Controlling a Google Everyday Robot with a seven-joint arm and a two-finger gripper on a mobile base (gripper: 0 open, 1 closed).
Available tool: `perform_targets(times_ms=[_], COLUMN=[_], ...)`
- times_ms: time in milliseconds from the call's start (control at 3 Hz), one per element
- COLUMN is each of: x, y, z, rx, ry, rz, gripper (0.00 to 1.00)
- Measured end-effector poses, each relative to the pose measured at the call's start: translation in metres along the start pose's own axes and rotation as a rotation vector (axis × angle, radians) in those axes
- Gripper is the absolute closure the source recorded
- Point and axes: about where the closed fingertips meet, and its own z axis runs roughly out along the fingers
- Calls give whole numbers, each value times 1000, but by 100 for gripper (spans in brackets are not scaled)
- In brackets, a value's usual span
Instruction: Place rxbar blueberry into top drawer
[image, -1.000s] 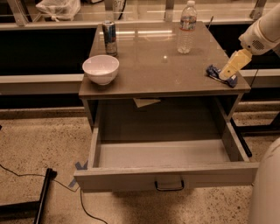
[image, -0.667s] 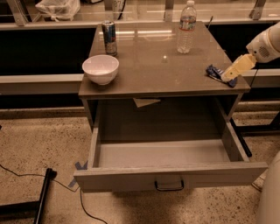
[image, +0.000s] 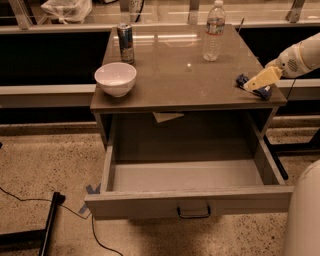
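Observation:
The rxbar blueberry (image: 264, 92), a small dark blue wrapper, lies at the right front corner of the table top (image: 185, 80). My gripper (image: 256, 83), pale yellow on a white arm coming in from the right, sits right over the bar and covers its middle; blue wrapper shows on either side of it. The top drawer (image: 190, 202) is pulled far out below the table top. Its inside is empty and its dark handle (image: 193, 213) is at the centre of the front panel.
A white bowl (image: 115, 77) stands at the table's left front, a can (image: 125, 42) behind it, and a water bottle (image: 214, 31) at the back right. A paper scrap (image: 167, 116) hangs under the top. My white body (image: 302, 215) is at bottom right. A black stand leg (image: 47, 225) and cable lie on the floor at left.
My gripper has shifted slightly left and down onto the blue bar. The bar, the drawer and the other things have not moved.

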Motion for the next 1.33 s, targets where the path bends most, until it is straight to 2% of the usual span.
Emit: perform_targets(times_ms=[667, 1000, 1333], x=[1, 0, -8], y=[-2, -1, 2], z=[25, 28, 15], rx=[-41, -55, -59], ry=[-30, -47, -83], rz=[16, 5, -14], gripper=[56, 73, 96])
